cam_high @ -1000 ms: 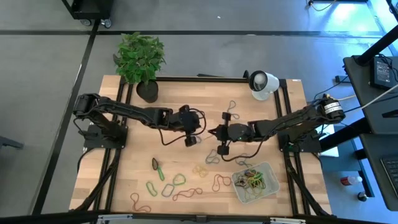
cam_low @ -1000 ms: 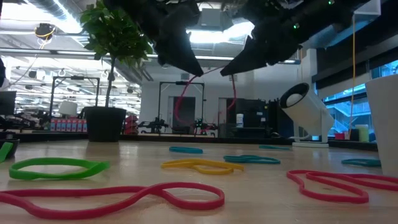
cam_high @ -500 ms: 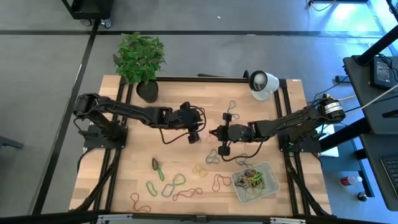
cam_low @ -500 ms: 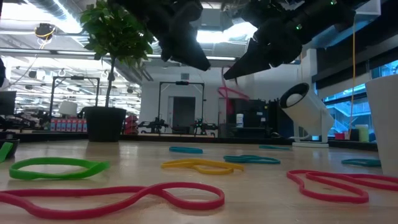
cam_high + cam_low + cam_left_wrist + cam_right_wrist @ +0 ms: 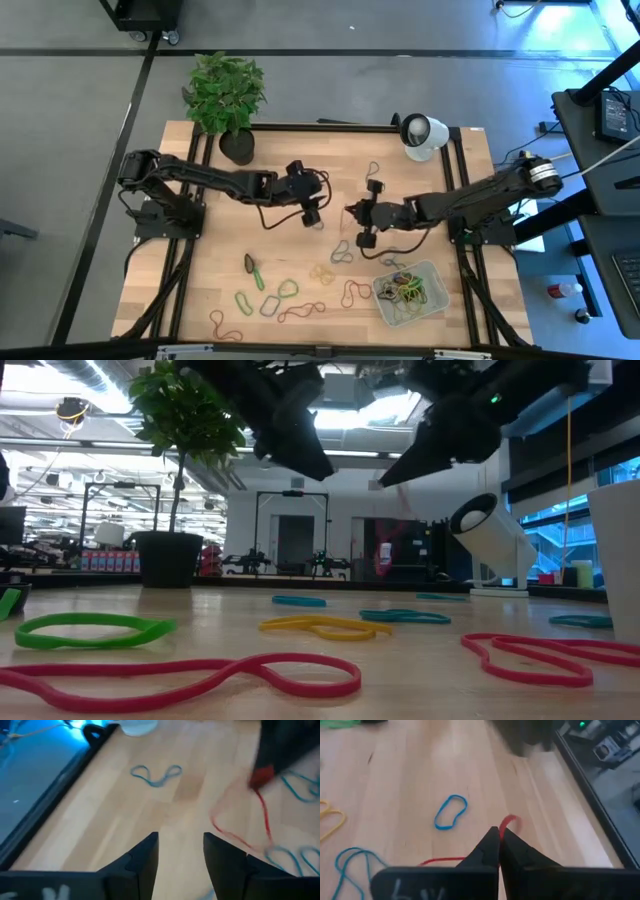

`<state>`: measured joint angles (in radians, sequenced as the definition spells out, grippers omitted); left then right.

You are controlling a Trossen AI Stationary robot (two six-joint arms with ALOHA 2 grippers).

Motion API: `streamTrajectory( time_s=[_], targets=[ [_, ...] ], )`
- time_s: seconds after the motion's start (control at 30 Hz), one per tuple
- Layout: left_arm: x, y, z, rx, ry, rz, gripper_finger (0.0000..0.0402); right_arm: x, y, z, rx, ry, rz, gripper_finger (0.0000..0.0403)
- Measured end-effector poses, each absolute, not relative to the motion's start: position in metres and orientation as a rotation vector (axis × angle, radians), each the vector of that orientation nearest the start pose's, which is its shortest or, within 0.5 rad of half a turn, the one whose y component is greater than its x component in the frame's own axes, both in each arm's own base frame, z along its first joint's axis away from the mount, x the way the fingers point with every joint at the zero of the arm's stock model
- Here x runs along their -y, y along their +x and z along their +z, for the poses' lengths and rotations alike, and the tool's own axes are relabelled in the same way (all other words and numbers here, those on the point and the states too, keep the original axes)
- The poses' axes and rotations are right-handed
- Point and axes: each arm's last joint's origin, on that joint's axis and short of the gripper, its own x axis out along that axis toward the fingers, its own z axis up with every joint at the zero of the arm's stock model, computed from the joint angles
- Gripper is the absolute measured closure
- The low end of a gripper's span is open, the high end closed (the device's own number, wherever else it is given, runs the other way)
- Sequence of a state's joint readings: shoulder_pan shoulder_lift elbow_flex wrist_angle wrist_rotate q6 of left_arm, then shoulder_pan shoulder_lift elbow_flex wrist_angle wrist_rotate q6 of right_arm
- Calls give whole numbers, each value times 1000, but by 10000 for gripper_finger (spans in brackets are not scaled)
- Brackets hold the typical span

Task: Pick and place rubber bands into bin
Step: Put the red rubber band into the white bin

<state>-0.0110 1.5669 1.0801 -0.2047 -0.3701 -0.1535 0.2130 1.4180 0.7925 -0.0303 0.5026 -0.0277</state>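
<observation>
Rubber bands (image 5: 408, 291) of several colours lie piled in the bin (image 5: 434, 269).

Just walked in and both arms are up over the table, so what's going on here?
The robot is clearing rubber bands off the table into the bin, which already holds a tangle of them. The right claw is shut on a red rubber band that dangles in the air above mid-table. The left claw stands open beside it, holding nothing. Many loose bands lie along the table's front.
</observation>
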Motion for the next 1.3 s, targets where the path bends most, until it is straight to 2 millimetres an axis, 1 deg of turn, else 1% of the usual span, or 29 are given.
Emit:
streamTrajectory(
  time_s=[0.1,0.27,0.33,0.4,0.47,0.57,0.67,0.77,0.83,0.93,1.1,1.2,1.3],
  targets=[
    [-2,335,243,-688,-28,361,254,-52,271,225,-606,-195,-281,398],
    [6,335,242,-699,-43,310,255,-62,247,243,-586,-30,-280,398],
    [9,334,241,-715,-46,282,255,-68,238,246,-611,18,-276,400],
    [10,330,237,-767,-27,262,256,-76,231,251,-661,55,-274,400],
    [11,328,229,-775,-5,253,256,-85,226,261,-709,83,-275,401],
    [12,322,208,-751,-4,219,256,-101,221,277,-771,137,-292,401],
    [10,311,196,-699,-40,152,256,-119,214,294,-815,241,-318,401],
    [5,295,189,-676,-63,164,256,-138,206,307,-897,349,-338,401],
    [1,284,190,-652,-71,175,256,-152,201,313,-951,423,-346,402],
    [0,266,196,-612,-77,175,254,-173,195,319,-1034,532,-359,402],
    [-1,240,209,-533,-79,179,255,-201,187,309,-1175,657,-430,403],
    [-1,226,212,-502,-84,178,256,-210,187,294,-1219,655,-491,403],
    [-1,218,215,-476,-79,173,255,-215,190,273,-1242,624,-577,403]
  ],
)
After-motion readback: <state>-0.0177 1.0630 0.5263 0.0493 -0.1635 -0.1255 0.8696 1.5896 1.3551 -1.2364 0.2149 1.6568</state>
